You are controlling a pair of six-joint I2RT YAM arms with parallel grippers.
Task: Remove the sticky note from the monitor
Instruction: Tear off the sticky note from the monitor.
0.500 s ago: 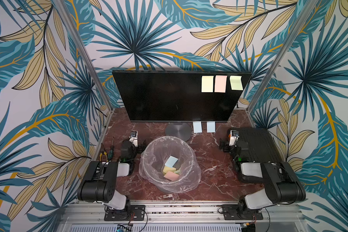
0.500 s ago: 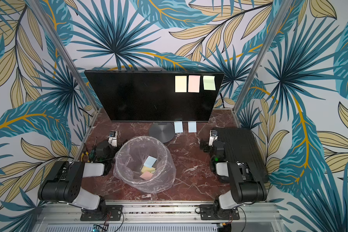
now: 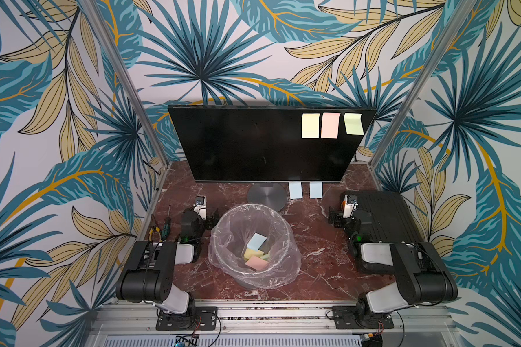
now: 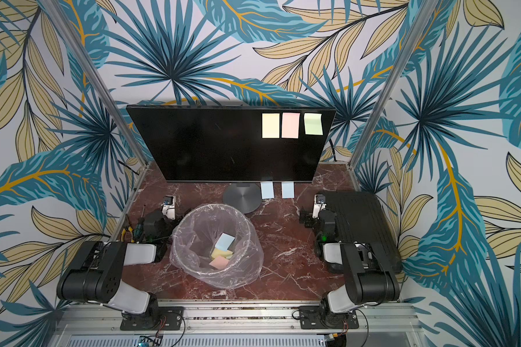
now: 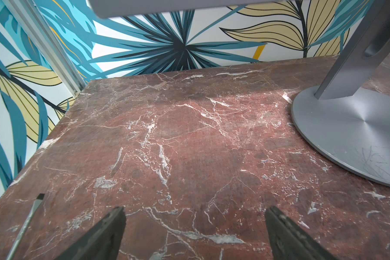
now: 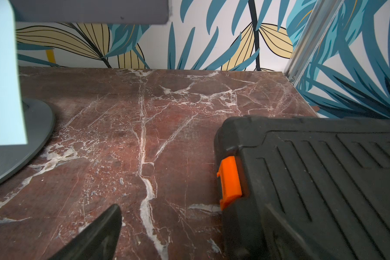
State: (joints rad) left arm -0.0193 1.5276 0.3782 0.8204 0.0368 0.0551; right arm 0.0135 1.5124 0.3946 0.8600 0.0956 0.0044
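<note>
waiting low in front of the monitor (image 3: 253, 144), both arms are folded and neither has begun a reach, so the step in hand looks like the start of a fresh pick. the left gripper (image 5: 194, 216) has its jaws spread wide over bare table with nothing between them. the right gripper (image 6: 191, 211) is likewise wide and empty, beside the case (image 3: 382, 216) that lies in front of the monitor's right end.

three notes sit in a row at the monitor's upper right corner: yellow (image 3: 310, 125), pink (image 3: 330, 125) and green (image 3: 353, 123), the green one curling a little off the glass. two blue notes (image 3: 295, 190) hang off its bottom edge, right of the base. the bin (image 3: 254, 206) in front of the base already holds several notes, so the job seems partly done.

the right arm is probably the better placed. it would need to rise to the corner, pinch a loose lower edge and peel away from the glass without pushing on the screen.

the monitor itself is dark, unlit and leaning slightly back.
</note>
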